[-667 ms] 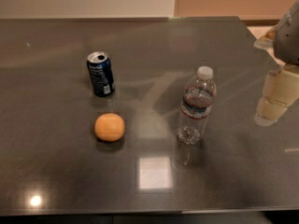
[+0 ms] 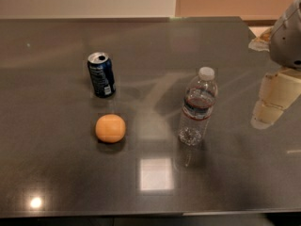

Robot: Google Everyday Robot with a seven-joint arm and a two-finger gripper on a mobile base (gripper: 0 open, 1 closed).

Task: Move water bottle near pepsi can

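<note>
The water bottle [image 2: 197, 107] stands upright right of the table's centre; it is clear plastic with a white cap and a dark label band with a red stripe. The pepsi can [image 2: 101, 74], dark blue with a silver top, stands upright at the centre left, well apart from the bottle. My gripper [image 2: 265, 117], cream-coloured under a grey wrist housing, hangs at the right edge of the view. It is to the right of the bottle, apart from it, and holds nothing.
An orange round fruit [image 2: 110, 128] lies in front of the can, left of the bottle. All sit on a dark glossy table [image 2: 150, 187] with light reflections near the front edge. The table's far right corner is beside the arm.
My gripper has shifted slightly left toward the bottle. The bottle, can and fruit have not moved.
</note>
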